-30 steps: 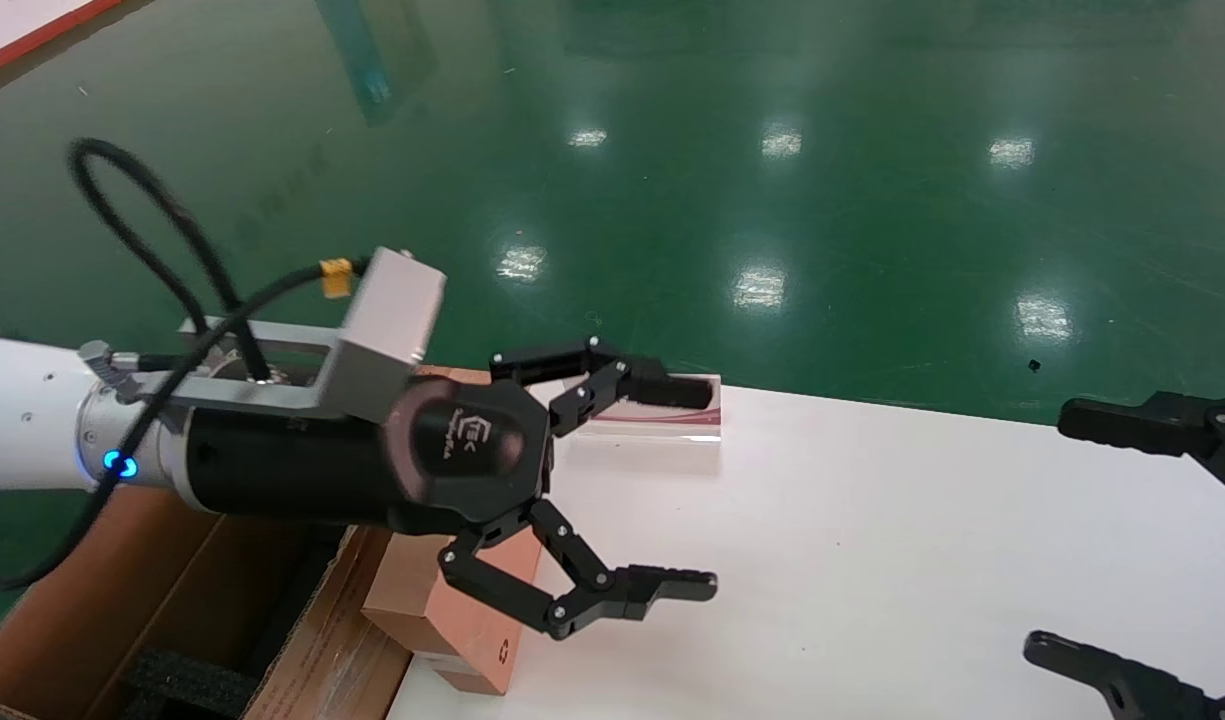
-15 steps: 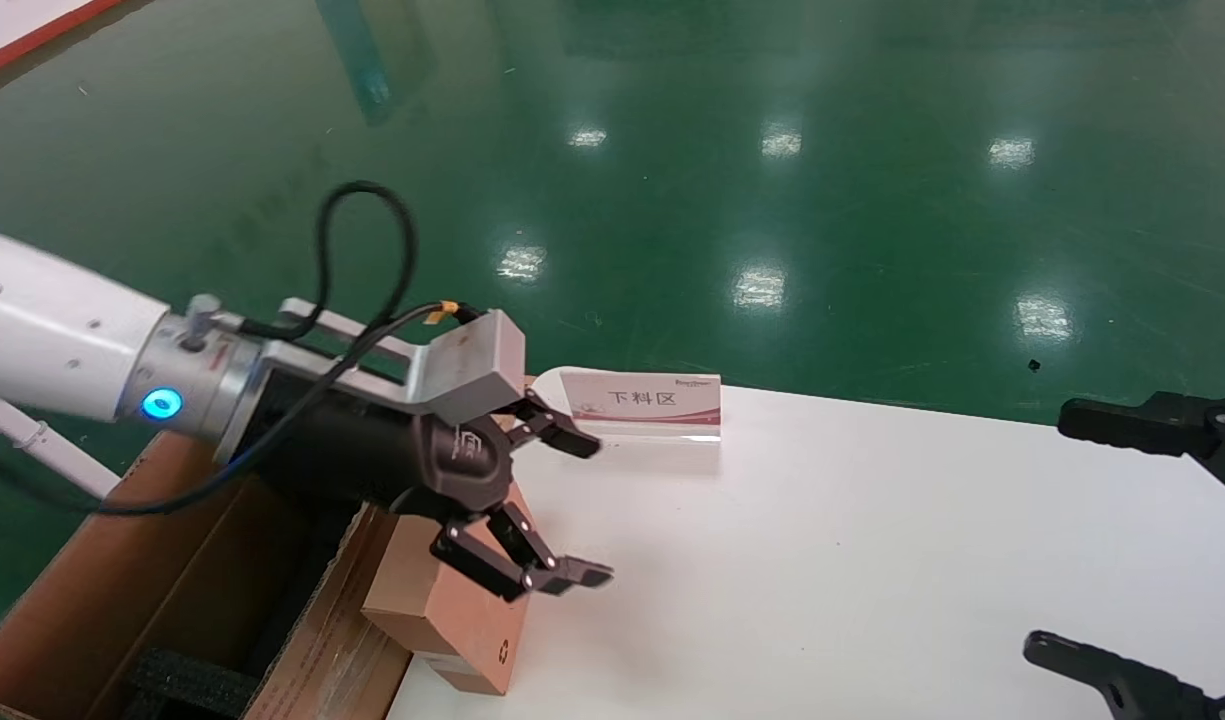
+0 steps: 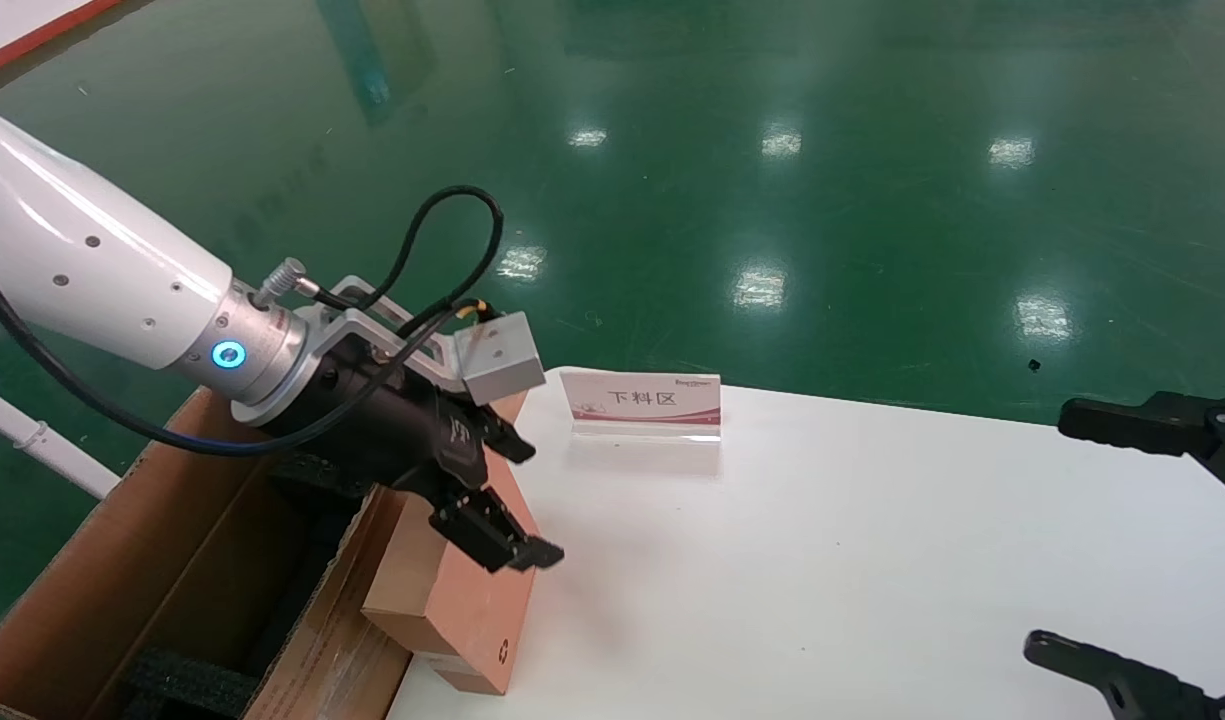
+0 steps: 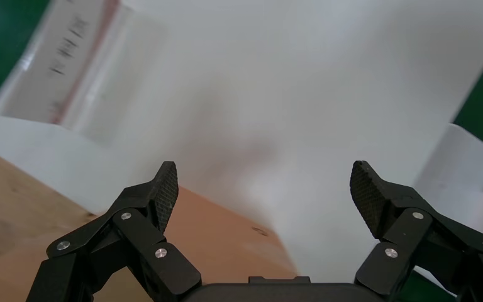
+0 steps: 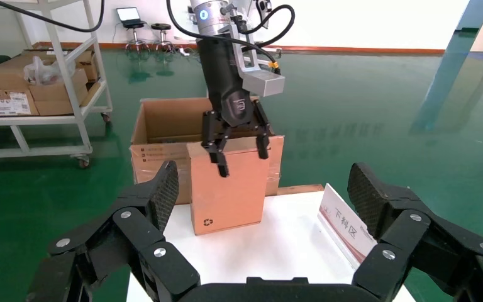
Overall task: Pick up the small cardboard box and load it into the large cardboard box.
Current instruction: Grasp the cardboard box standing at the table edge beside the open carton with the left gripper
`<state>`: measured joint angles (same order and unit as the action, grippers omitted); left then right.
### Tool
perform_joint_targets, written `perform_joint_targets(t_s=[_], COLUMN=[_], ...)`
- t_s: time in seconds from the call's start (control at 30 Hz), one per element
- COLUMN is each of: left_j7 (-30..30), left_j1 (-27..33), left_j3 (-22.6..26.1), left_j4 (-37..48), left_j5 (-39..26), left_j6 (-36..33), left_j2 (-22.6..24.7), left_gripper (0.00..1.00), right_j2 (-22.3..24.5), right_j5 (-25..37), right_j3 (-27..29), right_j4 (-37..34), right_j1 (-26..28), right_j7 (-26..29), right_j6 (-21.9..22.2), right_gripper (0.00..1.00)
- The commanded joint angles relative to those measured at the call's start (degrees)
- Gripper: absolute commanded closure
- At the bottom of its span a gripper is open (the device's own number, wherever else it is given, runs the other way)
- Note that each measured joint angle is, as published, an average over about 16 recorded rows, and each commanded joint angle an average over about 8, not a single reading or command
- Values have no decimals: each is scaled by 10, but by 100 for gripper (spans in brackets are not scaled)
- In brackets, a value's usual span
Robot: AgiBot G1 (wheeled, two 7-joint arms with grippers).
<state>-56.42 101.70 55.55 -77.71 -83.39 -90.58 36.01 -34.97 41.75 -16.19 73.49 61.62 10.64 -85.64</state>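
The small cardboard box stands upright at the left edge of the white table, salmon-tan, with a dark mark low on its face. My left gripper hangs open at the box's top, touching nothing. One finger is in front of the face and the other is by the top edge. In the left wrist view the box lies under one side of the left gripper. The large cardboard box stands open beside the table. My right gripper waits open at the right.
A white and red sign stands near the table's far edge, close behind the left gripper. Black foam lies inside the large box. Green floor surrounds the table. A wheeled cart loaded with cartons stands farther off.
My left gripper has swung left and down from over the table to the top of the small box, uncovering the sign. The right gripper has not moved.
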Motion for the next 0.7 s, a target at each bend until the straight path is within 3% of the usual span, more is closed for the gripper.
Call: perform_joint_targets(t_s=[0.03, 0.7], left_j7=[-22, -129], left_j1=[17, 206], left_j3=[27, 278], left_j4=[0, -2], left_j5=[9, 1], left_j6=[0, 0], left_j2=[1, 21], left_gripper=[0, 0], right_j2=[0, 0], right_j5=[0, -1], right_j3=[0, -1], right_j4=[0, 0], right_j1=[0, 0], right_j7=[0, 0], right_j6=[0, 0], right_gripper=[0, 0])
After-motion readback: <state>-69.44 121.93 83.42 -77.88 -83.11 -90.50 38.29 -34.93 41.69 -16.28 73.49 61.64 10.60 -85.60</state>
